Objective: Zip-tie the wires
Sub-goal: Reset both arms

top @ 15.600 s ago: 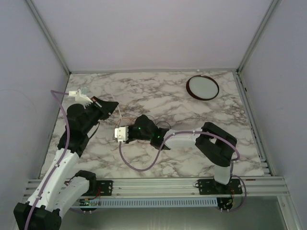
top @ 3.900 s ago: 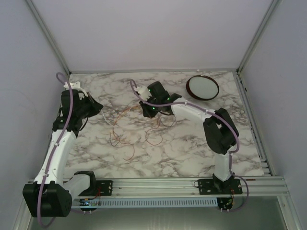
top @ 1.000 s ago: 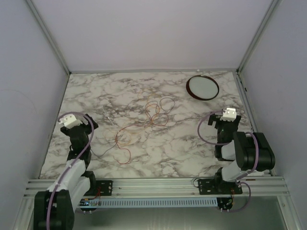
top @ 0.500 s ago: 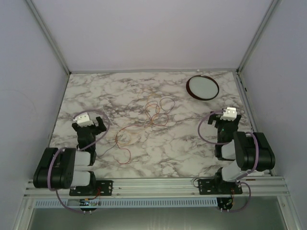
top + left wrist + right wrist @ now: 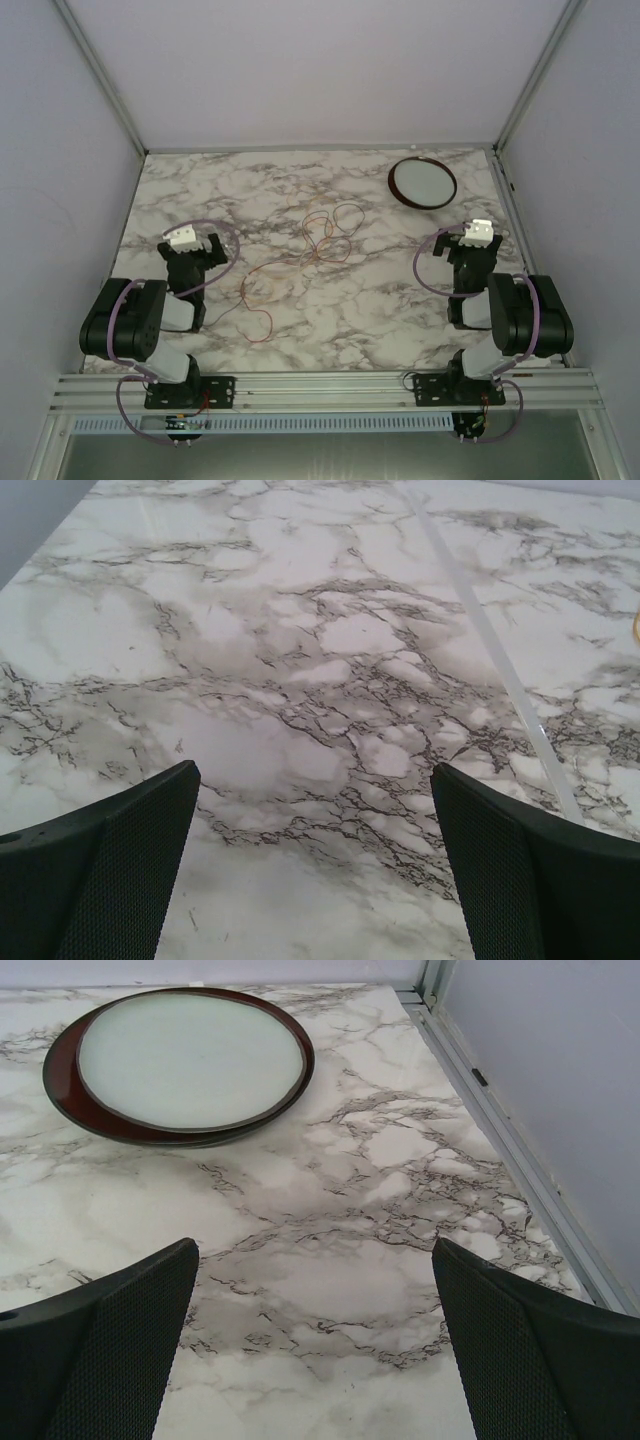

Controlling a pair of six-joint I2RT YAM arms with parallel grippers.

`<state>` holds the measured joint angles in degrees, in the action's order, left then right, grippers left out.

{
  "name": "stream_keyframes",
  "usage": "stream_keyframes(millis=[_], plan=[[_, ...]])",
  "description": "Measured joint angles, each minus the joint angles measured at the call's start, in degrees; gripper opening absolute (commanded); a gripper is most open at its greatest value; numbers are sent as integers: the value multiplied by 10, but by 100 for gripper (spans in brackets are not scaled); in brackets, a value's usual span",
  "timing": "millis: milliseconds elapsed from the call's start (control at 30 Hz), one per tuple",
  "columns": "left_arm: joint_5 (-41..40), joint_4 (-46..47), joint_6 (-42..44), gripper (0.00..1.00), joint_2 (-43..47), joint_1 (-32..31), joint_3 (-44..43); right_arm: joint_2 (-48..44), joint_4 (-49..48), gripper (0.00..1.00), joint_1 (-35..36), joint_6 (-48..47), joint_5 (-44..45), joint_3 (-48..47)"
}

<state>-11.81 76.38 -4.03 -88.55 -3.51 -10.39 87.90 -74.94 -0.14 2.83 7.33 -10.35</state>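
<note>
A marble-patterned worktop (image 5: 400, 300) sits inside a pale-walled enclosure, with two robot arms folded low at its near edge, one at each side.

The wires (image 5: 318, 243), hair-thin strands in red, orange and yellow, lie loose on the worktop near its middle. They form a small tangle of loops towards the far side and trail in long curves towards the near left. Nothing touches them, and they lie between the two arms, apart from both.

The left gripper (image 5: 192, 252) hangs over the left part of the worktop, close to the nearest trailing strands but not on them. From its own wrist camera, the left gripper (image 5: 312, 772) has its two black fingers spread wide with only bare marble between them. A thin, pale, see-through strip (image 5: 500, 670) lies slantwise on the marble ahead of it; I cannot tell what it is.

The right gripper (image 5: 475, 250) hangs over the right side, well apart from the wires. Its wrist camera shows the right gripper (image 5: 315, 1250) likewise spread wide and holding nothing. Ahead of it, in the far right corner, rests a round white dish (image 5: 190, 1058) with a dark rim.
</note>
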Motion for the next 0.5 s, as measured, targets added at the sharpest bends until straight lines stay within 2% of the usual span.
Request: stream_keyframes(millis=[500], plan=[[28, -22, 21, 100, 0, -5, -17, 0, 1, 99, 0, 2, -4, 0]])
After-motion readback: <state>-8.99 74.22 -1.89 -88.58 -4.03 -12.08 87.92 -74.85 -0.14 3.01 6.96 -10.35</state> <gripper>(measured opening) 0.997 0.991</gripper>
